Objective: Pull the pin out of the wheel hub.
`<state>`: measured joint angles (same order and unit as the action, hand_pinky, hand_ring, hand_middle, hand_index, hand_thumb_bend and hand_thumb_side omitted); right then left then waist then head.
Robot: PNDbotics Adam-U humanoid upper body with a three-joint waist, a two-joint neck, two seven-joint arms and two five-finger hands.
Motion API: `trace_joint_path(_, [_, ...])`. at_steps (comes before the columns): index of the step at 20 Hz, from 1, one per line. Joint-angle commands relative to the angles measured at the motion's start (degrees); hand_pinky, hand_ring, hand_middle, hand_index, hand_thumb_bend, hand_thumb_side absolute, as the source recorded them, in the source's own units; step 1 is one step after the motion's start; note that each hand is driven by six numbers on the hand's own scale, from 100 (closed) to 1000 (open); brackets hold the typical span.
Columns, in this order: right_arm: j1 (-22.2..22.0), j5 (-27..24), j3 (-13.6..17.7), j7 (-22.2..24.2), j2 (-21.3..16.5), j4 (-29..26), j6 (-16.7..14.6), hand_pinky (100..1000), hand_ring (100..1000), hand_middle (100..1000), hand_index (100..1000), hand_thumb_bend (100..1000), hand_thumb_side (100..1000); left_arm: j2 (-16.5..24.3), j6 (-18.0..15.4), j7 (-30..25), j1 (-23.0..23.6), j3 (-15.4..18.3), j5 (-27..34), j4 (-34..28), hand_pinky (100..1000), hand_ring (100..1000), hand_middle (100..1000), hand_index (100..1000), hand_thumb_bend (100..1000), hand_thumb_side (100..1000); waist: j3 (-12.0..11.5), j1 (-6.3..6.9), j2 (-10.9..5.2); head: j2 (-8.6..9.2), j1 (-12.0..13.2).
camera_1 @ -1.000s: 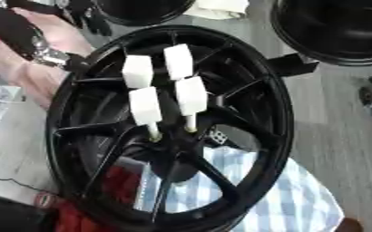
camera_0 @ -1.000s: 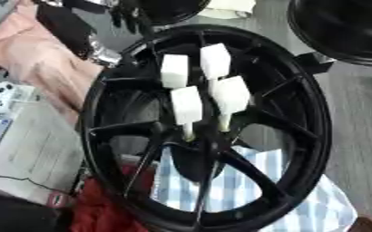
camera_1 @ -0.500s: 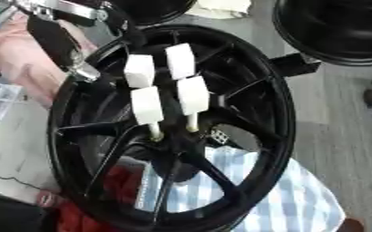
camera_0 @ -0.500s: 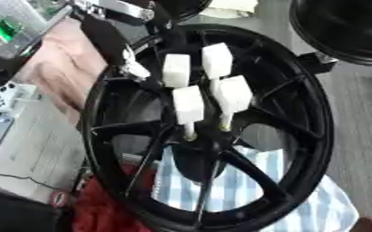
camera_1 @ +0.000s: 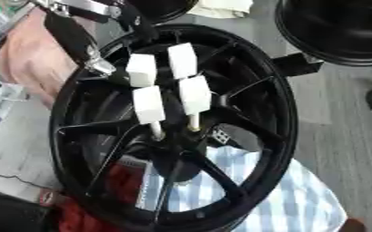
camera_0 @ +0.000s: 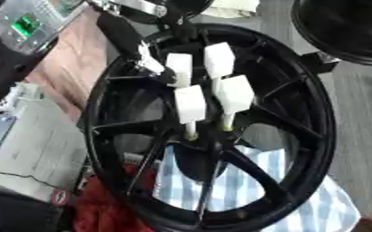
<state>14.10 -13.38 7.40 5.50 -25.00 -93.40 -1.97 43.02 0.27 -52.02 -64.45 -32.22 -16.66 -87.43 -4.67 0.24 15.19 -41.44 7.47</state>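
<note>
A black spoked wheel (camera_0: 300, 90) lies tilted in the middle of both views. Several pins with white block heads stand out of its hub (camera_0: 205, 140): upper left pin (camera_0: 179, 70), upper right pin (camera_0: 219, 60), lower left pin (camera_0: 190, 104) and lower right pin (camera_0: 235, 94). My left hand (camera_1: 71, 34), black with silver parts, reaches in from the upper left. One long finger lies straight over the rim, and its silver fingertip (camera_1: 100, 66) sits just left of the upper left pin without holding it. The right hand seems to show only in part, at the right edge of the right eye's view.
A second black wheel (camera_0: 348, 27) lies at the upper right. A blue-and-white checked cloth (camera_0: 300, 199) and a red cloth (camera_0: 102, 208) lie under the wheel's near side. Pale boxes (camera_0: 30, 145) sit on the left.
My left hand has come down from the upper left over the rim, and its fingertip now sits beside the upper left pin. The pins stay in the hub.
</note>
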Motion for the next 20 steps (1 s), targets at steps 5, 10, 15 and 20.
trace_joint_path(5, [0.7,-0.4,0.3,0.0,-0.9,-0.7,0.0,895,779,757,767,361,297,0.6,1.8,0.1,-1.2,1.4,-3.1,0.1,877,905,839,947,466,589,0.2,-0.05,-0.70,0.67,0.2])
trace_joint_path(10, [0.8,-0.6,0.3,-0.1,-0.9,-0.7,0.0,894,780,756,766,362,296,0.6,1.6,0.1,-0.9,0.9,-3.7,0.3,874,905,839,940,471,594,0.3,-0.10,-0.54,1.20,0.1])
trace_joint_path(15, [0.8,-0.6,0.3,-0.1,-0.9,-0.7,0.0,894,779,756,766,362,297,0.7,1.2,0.1,-0.5,0.6,-4.6,0.9,870,905,840,928,487,593,0.4,-0.02,-0.37,1.77,0.1])
trace_joint_path(20, [0.9,-0.6,0.4,0.0,-0.9,-0.7,0.1,894,779,755,765,361,298,0.8,0.3,0.1,0.0,0.6,-5.8,1.6,864,909,849,938,502,594,0.5,0.11,-0.08,2.06,0.2])
